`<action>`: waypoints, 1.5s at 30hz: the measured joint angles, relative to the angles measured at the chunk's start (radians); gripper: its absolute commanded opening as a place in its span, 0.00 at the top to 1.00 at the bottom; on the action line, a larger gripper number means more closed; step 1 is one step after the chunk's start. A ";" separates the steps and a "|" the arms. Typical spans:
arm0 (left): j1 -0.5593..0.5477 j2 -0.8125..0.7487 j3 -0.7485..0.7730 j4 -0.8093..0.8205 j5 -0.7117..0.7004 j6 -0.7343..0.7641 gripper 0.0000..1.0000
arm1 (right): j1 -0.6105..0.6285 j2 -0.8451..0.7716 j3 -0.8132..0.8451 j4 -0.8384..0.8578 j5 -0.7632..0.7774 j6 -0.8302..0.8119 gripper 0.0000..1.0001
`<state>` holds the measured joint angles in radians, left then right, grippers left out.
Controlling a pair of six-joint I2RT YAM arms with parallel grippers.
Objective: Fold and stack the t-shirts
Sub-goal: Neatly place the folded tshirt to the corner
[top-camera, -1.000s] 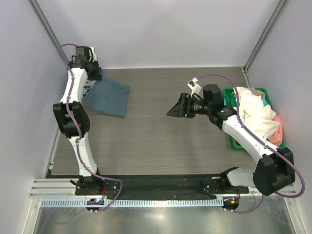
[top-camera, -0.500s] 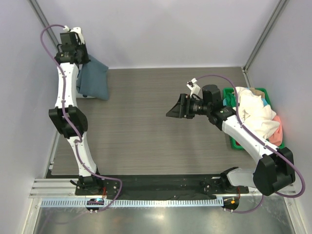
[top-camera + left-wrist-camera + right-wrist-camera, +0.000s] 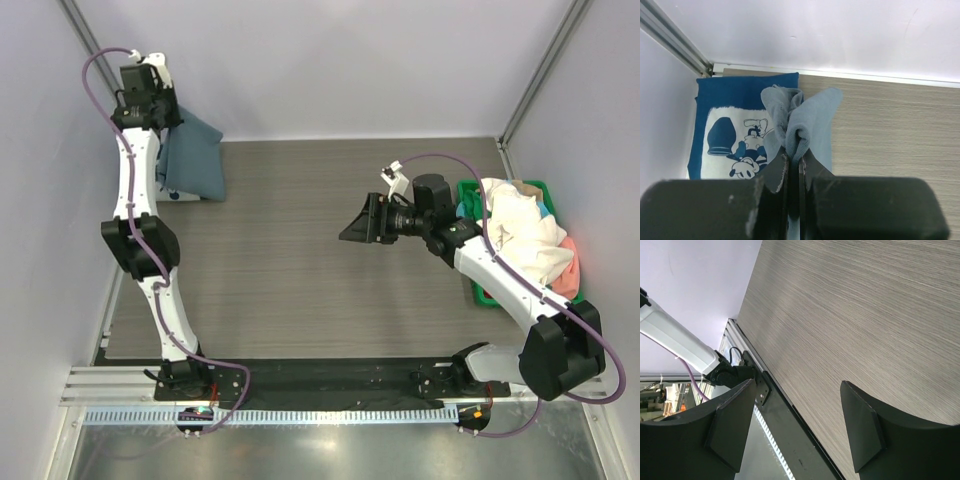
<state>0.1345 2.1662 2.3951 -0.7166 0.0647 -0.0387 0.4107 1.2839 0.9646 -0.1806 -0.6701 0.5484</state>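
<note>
My left gripper [image 3: 795, 157] is shut on a fold of the slate-blue t-shirt [image 3: 810, 122] and holds it raised at the table's far left corner [image 3: 195, 155]. Below it lies the folded navy t-shirt with the white cartoon print [image 3: 732, 130], flat against the back wall. My right gripper [image 3: 362, 222] is open and empty, held above the middle of the table, fingers [image 3: 862, 425] wide apart. More t-shirts, white, cream and pink [image 3: 525, 235], are heaped in the green basket [image 3: 482, 292] at the right edge.
The walls close in the table at the back, left and right. A black strip and metal rail [image 3: 330, 385] run along the near edge by the arm bases. The bare wood-grain tabletop [image 3: 290, 270] lies between the two arms.
My left arm has swung the slate-blue t-shirt up and left, from hanging lower over the table into the far left corner above the navy one. The right arm has barely moved.
</note>
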 measured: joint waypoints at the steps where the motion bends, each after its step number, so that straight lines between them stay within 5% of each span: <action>1: 0.003 0.009 0.005 0.003 0.008 0.000 1.00 | 0.000 0.000 0.000 0.000 0.000 0.000 0.26; 30: 0.163 0.413 0.212 0.313 0.114 -0.014 1.00 | 0.040 0.188 -0.028 0.006 0.013 -0.005 0.26; 31: 0.171 0.427 0.212 0.324 0.109 -0.014 0.96 | 0.040 0.198 -0.028 0.007 0.013 -0.005 0.26; 33: 0.186 0.454 0.212 0.347 0.093 -0.014 0.53 | 0.040 0.217 -0.028 0.006 0.013 -0.005 0.26; 34: 0.192 0.467 0.212 0.363 0.082 -0.021 0.17 | 0.040 0.224 -0.028 0.006 0.013 -0.007 0.26; 35: 0.198 0.476 0.212 0.377 0.066 -0.028 0.03 | 0.040 0.230 -0.028 0.006 0.014 -0.009 0.26; 45: 0.186 0.403 0.140 0.375 -0.095 -0.121 0.00 | 0.047 0.241 -0.026 -0.009 0.041 -0.036 0.26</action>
<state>0.3206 2.5690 2.5351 -0.3416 -0.0303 -0.1593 0.4576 1.5249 0.9386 -0.1894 -0.6289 0.5121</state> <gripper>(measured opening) 0.996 0.740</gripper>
